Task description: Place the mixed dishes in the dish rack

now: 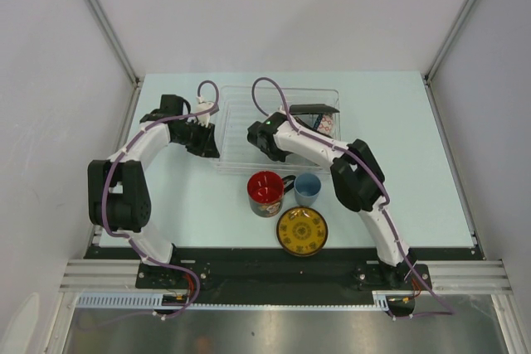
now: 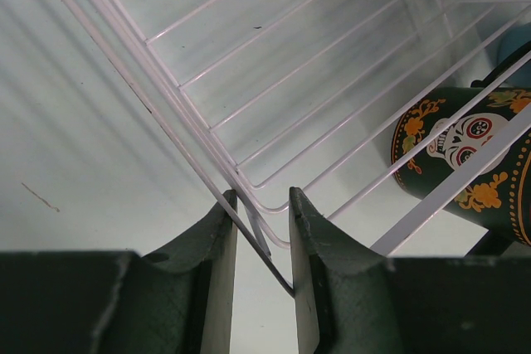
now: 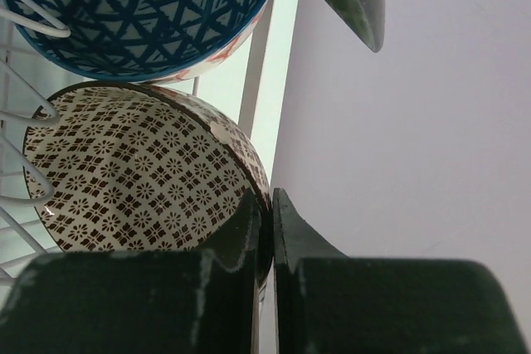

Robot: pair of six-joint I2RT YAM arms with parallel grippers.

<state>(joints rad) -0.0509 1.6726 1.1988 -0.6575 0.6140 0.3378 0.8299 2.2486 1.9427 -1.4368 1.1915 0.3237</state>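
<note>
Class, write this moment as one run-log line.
left end effector: straddling dish rack rim | right end effector: shut on brown-patterned dish rim | outside rack: red mug, blue cup, yellow saucer

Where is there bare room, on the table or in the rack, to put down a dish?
Free: the table right of the right arm; the patch between the left arm and the mug; the far left part of the rack. Crowded: its right end, with plate, blue bowl and the brown bowl the right gripper pinches; in front: mug, cup, saucer.
</note>
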